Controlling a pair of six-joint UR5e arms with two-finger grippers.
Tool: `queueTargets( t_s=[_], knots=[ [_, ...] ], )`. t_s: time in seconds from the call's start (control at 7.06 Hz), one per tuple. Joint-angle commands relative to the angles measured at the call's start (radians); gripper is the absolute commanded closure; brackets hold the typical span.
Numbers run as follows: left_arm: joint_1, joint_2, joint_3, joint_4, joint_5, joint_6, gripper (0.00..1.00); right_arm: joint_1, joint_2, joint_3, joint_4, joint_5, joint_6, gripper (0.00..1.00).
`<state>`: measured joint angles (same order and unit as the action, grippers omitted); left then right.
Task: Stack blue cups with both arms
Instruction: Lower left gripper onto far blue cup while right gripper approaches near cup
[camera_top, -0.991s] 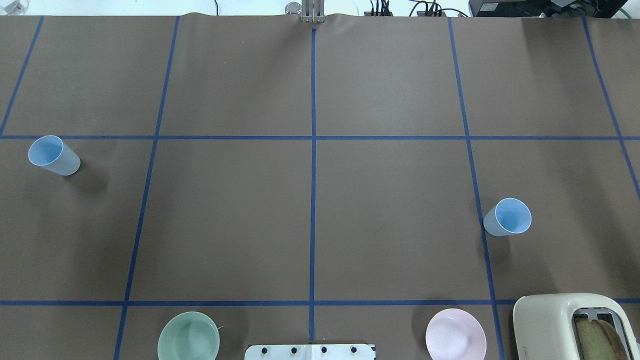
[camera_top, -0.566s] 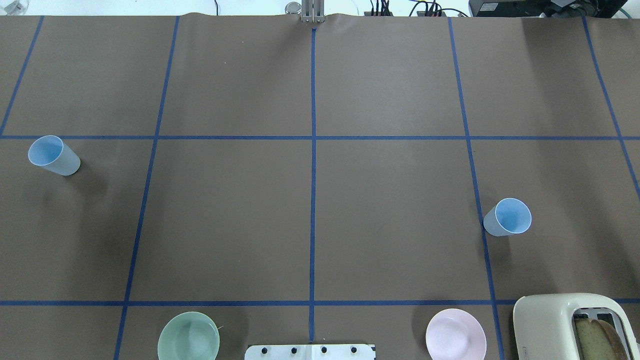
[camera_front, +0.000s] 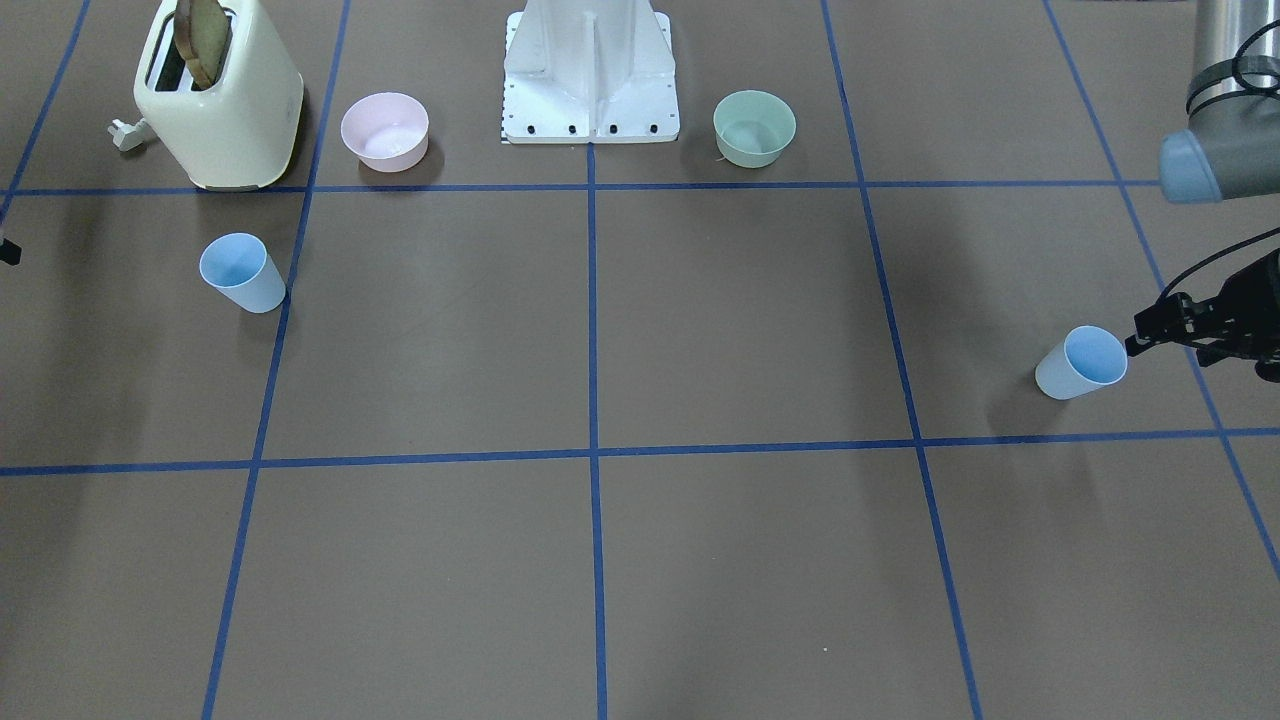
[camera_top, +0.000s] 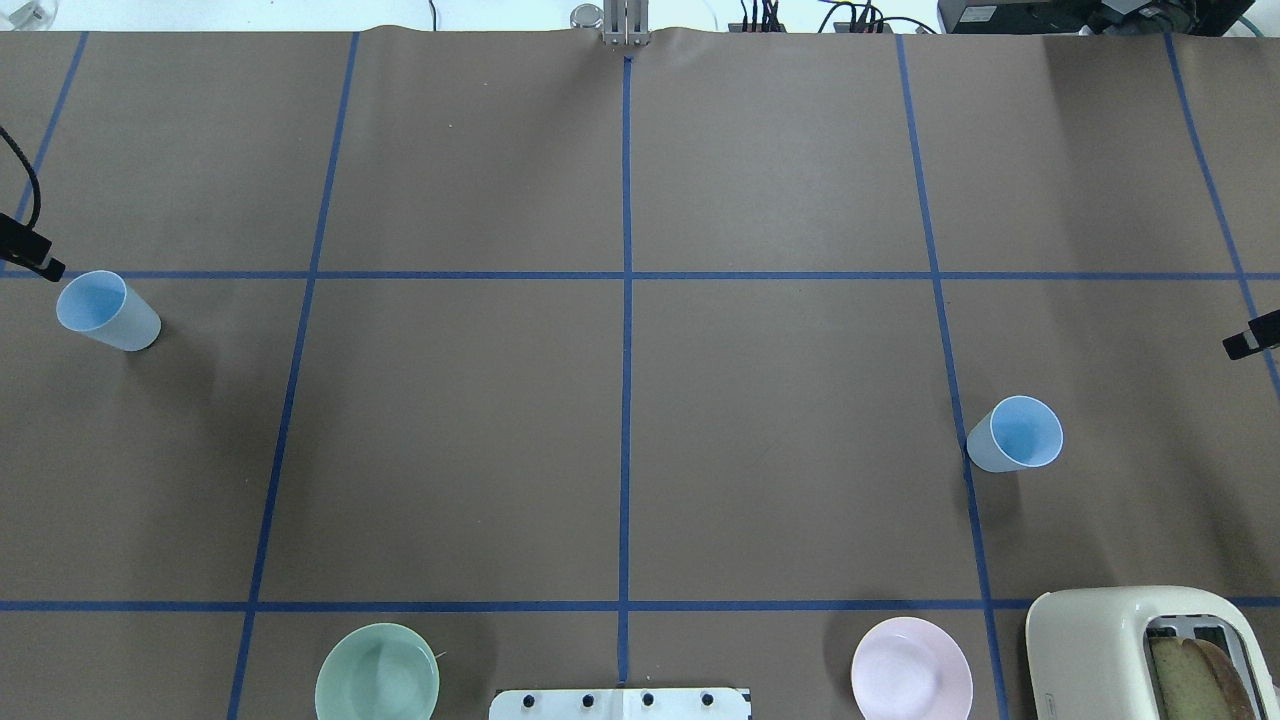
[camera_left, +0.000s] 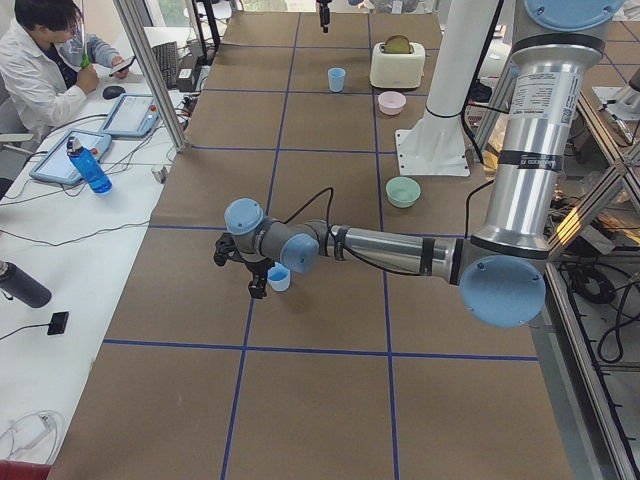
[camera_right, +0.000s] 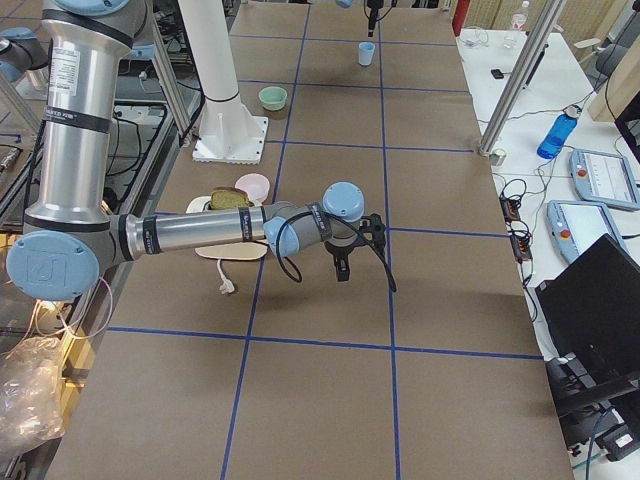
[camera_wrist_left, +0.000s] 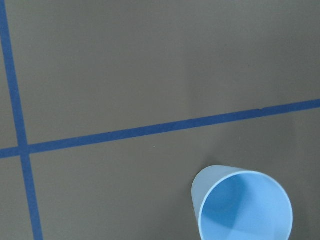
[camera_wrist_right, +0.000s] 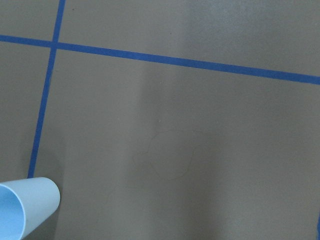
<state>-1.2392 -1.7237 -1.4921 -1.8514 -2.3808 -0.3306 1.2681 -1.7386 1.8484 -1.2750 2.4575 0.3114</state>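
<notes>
Two pale-blue cups stand upright on the brown table. The left cup (camera_top: 107, 311) is near the table's left edge; it also shows in the front view (camera_front: 1082, 362) and in the left wrist view (camera_wrist_left: 242, 205). My left gripper (camera_front: 1148, 325) hangs just beside its rim, and only its tip (camera_top: 40, 260) shows overhead. The right cup (camera_top: 1015, 434) stands free and shows in the right wrist view (camera_wrist_right: 25, 207). My right gripper (camera_top: 1245, 343) is at the right edge, apart from that cup. Both grippers are open.
A cream toaster (camera_top: 1130, 650) with bread in it, a pink bowl (camera_top: 911, 680) and a mint-green bowl (camera_top: 377, 685) sit along the near edge beside the white pedestal base (camera_front: 590, 80). An operator's desk lies beyond the far edge.
Both gripper tips have come into the overhead view, the left at the left edge by its cup, the right at the right edge. The cups have not moved.
</notes>
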Motion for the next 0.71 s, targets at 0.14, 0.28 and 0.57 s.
queueTargets(
  t_s=[0.14,0.28,0.57],
  knots=[
    [0.033,-0.024,0.021,-0.002,-0.001,-0.025,0.09,-0.035,-0.002,0.015,0.011,0.000,0.006,0.01],
    [0.053,-0.022,0.026,-0.002,0.000,-0.025,0.13,-0.036,-0.002,0.017,0.011,0.000,0.006,0.01],
    [0.070,-0.020,0.035,-0.003,-0.001,-0.025,0.23,-0.052,0.001,0.017,0.011,0.000,0.005,0.01]
  ],
)
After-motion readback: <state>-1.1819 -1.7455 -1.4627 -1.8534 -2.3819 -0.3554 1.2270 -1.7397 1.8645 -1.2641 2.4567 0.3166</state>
